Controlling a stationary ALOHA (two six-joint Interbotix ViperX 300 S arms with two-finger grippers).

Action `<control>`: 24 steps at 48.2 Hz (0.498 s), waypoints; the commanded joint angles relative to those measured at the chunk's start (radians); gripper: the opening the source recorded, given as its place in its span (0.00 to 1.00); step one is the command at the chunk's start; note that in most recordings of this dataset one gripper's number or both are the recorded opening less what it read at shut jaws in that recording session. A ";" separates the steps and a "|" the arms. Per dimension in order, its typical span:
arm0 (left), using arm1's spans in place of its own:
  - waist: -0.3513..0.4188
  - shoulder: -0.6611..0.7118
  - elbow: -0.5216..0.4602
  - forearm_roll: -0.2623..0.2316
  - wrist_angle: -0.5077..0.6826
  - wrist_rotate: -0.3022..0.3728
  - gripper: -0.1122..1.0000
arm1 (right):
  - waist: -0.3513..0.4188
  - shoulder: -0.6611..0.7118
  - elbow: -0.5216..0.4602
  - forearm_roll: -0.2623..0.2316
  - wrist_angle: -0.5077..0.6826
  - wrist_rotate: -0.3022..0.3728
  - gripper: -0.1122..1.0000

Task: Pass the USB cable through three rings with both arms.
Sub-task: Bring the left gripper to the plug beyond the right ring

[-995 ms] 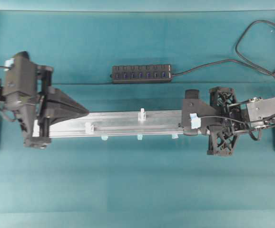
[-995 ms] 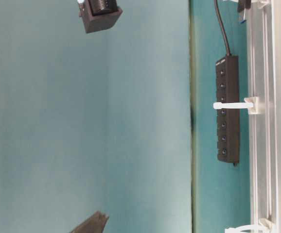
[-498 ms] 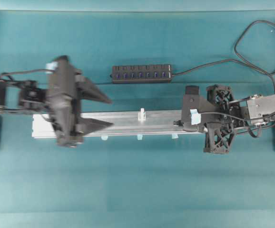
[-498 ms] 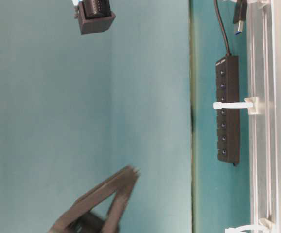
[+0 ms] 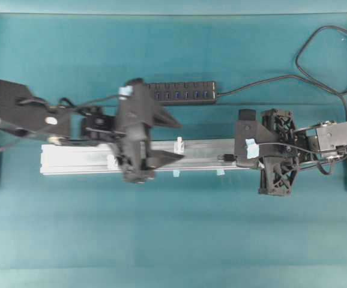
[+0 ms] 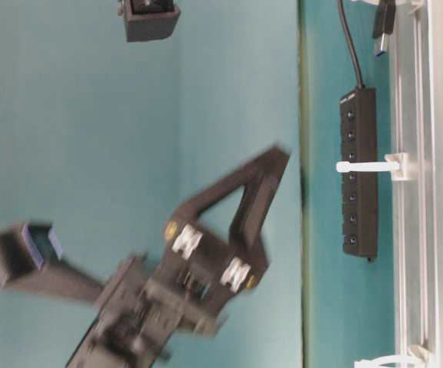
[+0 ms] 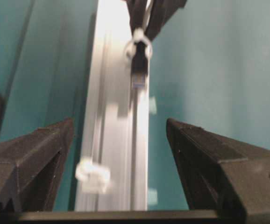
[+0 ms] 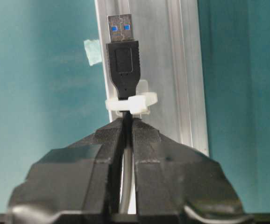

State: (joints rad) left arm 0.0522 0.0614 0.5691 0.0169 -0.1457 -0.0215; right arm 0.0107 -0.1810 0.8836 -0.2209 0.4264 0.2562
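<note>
Ahead of left gripper [image 7: 121, 154], wide open and empty: USB plug [image 7: 138, 77] poking through first ring [image 7: 138, 44], long axis along rail [image 7: 118, 116], tip toward it. Right gripper [image 8: 125, 135] clamped on cable behind ring.

Teal-covered table [image 5: 173, 240]; silver rail [image 5: 203, 151] lengthwise at centre, black hub bar [image 5: 182, 92] just behind.

A black multi-port hub [image 5: 179, 92] is laid flat on the teal tabletop [image 5: 173, 228], just behind the aluminium rail [image 5: 71, 161] and parallel to it. Its black cord [image 5: 317, 60] is looped toward the far right corner. Small pale blue tabs [image 5: 220, 173] are stuck along the rail's near edge.
</note>
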 commanded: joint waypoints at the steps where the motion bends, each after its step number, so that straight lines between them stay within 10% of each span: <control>1: -0.003 0.037 -0.055 0.003 -0.014 0.017 0.88 | -0.002 -0.009 -0.008 0.003 -0.008 0.017 0.02; 24: -0.008 0.225 -0.192 0.003 -0.057 0.035 0.88 | -0.003 -0.009 0.000 0.005 -0.041 0.034 0.02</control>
State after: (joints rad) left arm 0.0506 0.2730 0.4050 0.0169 -0.1856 0.0184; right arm 0.0107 -0.1810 0.8882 -0.2178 0.3988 0.2715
